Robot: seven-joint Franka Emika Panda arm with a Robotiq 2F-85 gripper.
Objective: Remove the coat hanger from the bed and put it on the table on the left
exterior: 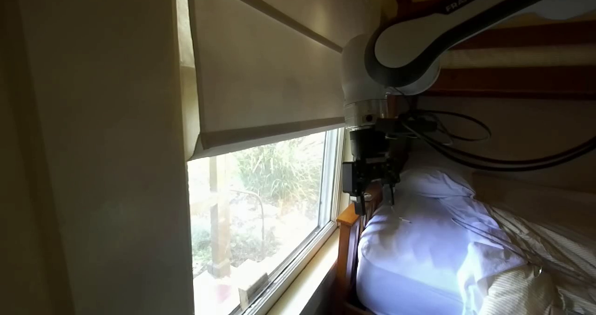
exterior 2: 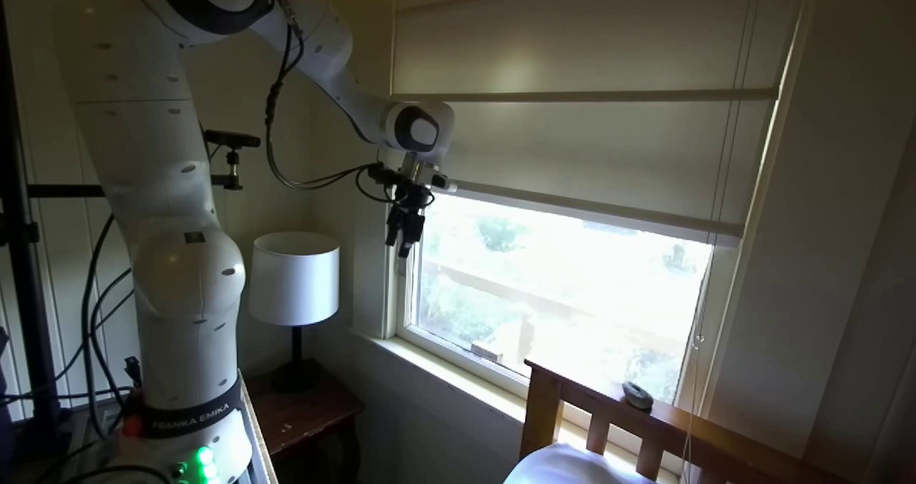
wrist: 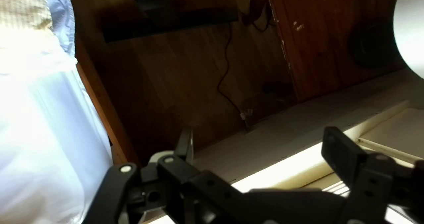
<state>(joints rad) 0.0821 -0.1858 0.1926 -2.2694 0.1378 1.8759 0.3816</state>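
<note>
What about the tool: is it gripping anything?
No: in the wrist view, the tool stands open, its fingers apart with nothing held between them.

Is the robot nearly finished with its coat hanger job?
Done: nothing I can be sure of, because I can't make out a coat hanger in any view.
In hand: nothing. The gripper hangs open in the air, with only a gap between its fingers.
Left: perhaps the whole job, lifting it off the bed and putting it on the table, probably the one with the lamp.
</note>
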